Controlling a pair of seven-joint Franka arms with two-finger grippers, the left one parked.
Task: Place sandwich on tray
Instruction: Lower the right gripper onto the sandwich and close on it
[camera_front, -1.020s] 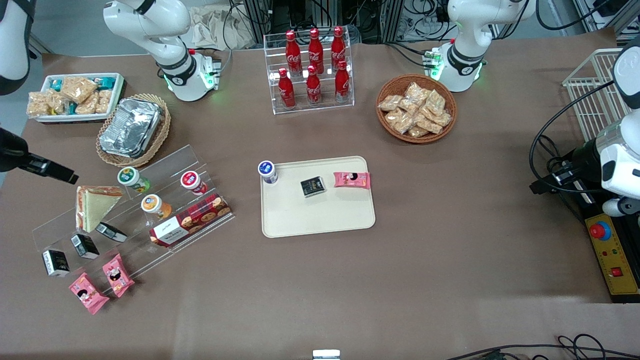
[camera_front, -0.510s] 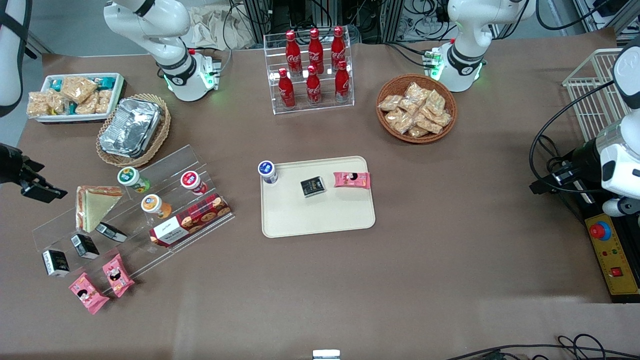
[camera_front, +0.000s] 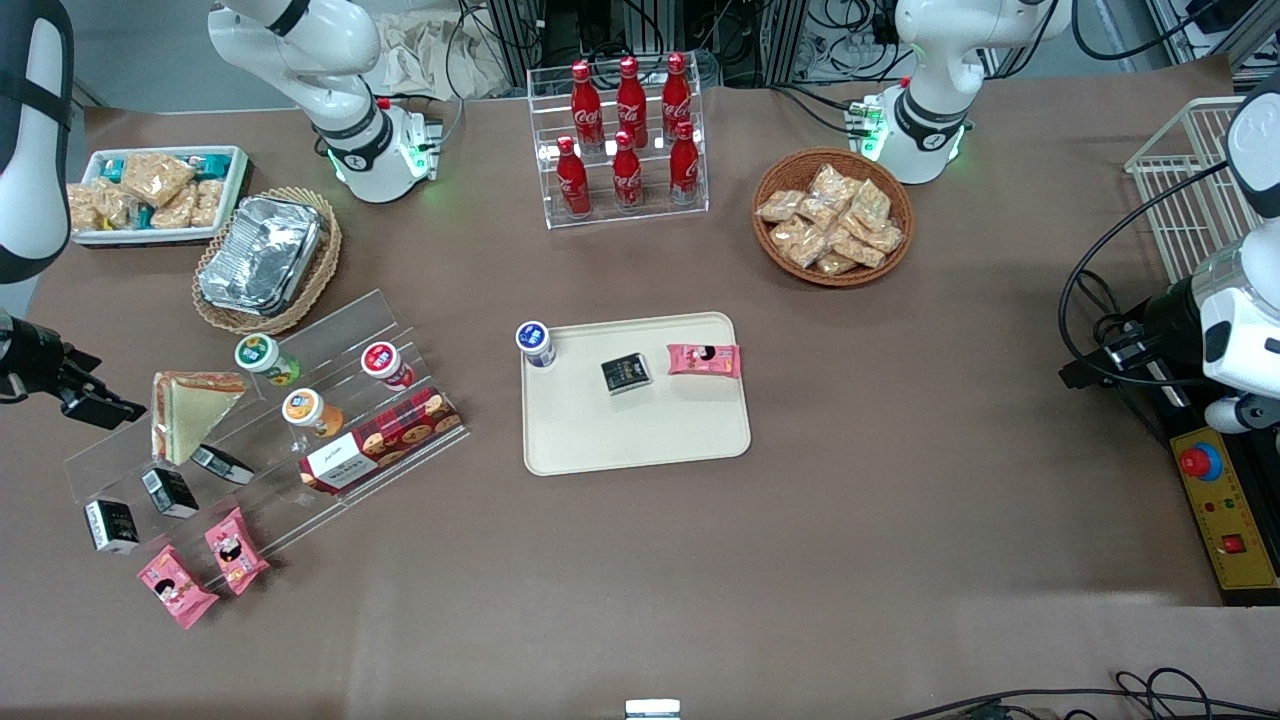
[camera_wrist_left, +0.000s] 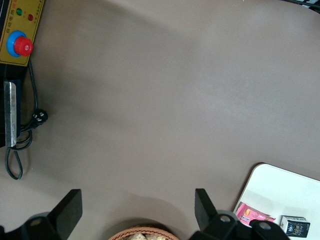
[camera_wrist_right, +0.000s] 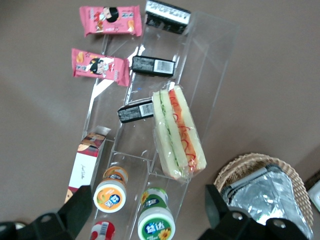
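The sandwich (camera_front: 190, 412), a triangular wedge in clear wrap, lies on the top step of a clear acrylic stand (camera_front: 300, 330) toward the working arm's end of the table. The right wrist view shows its pale bread and red-orange filling edge (camera_wrist_right: 178, 134). My gripper (camera_front: 100, 408) hovers beside the sandwich, just off the stand's end, apart from it. In the right wrist view the gripper (camera_wrist_right: 147, 212) is open, with jaws wide apart and nothing between them. The cream tray (camera_front: 640, 430) lies mid-table and also shows in the left wrist view (camera_wrist_left: 272, 187).
The stand also holds three jars (camera_front: 312, 410), black boxes (camera_front: 168, 490), a red cookie box (camera_front: 385, 438) and pink packets (camera_front: 205, 570). A foil container (camera_front: 262, 255) sits in a basket farther back. The tray carries a black box (camera_front: 626, 373), a pink packet (camera_front: 704, 359) and a blue-lidded jar (camera_front: 535, 343).
My gripper has moved nearer to the front camera, first outward toward the table's end, then back in beside the sandwich. Nothing on the table has moved.
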